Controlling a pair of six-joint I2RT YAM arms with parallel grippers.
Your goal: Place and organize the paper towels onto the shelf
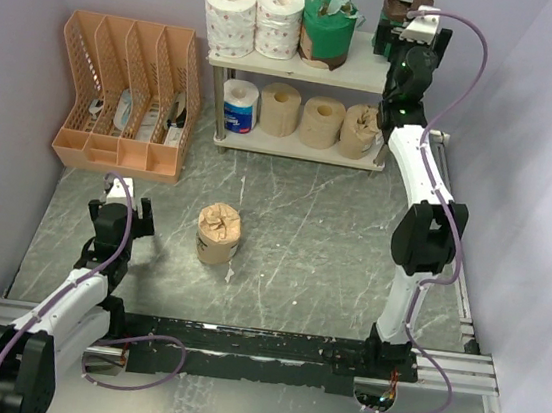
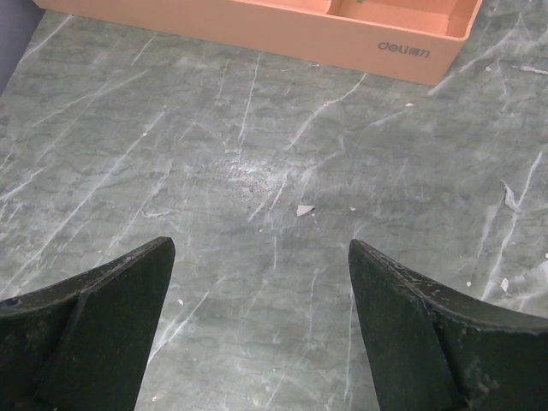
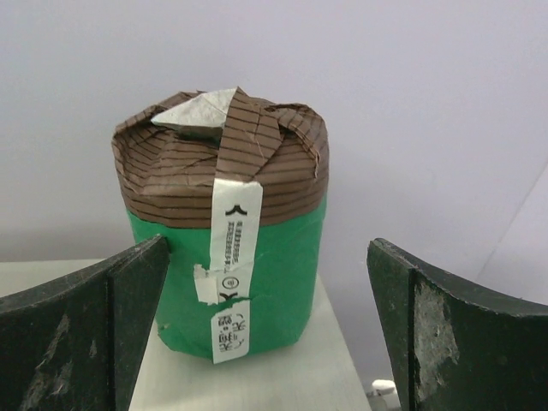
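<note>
Our right pincer [image 3: 267, 248] is spread wide at the right end of the shelf [image 1: 361, 75], level with its upper board. Straight ahead of it, in line with the gap between the two fingers and touching neither, the capped green roll [image 3: 229, 257] stands upright on that board, its top wrapped in striped brown paper. Further to this pincer's left on the same board we see a second green roll [image 1: 327, 29], a white patterned roll [image 1: 278, 17] and the other white roll [image 1: 229, 16]. Below the pincer, the lower board carries a brown-paper roll [image 1: 359, 131], a tan roll [image 1: 322, 121], a second tan roll [image 1: 280, 107] and a blue-and-white roll [image 1: 239, 105].

Our left pincer [image 2: 261, 244] is also spread, with nothing between its fingers, and points down at the green marbled surface [image 2: 257, 128]. The orange organizer [image 2: 342, 34] lies ahead of it. Well to its right, a loose wrapped roll [image 1: 218, 234] stands on the surface, off the shelf.
</note>
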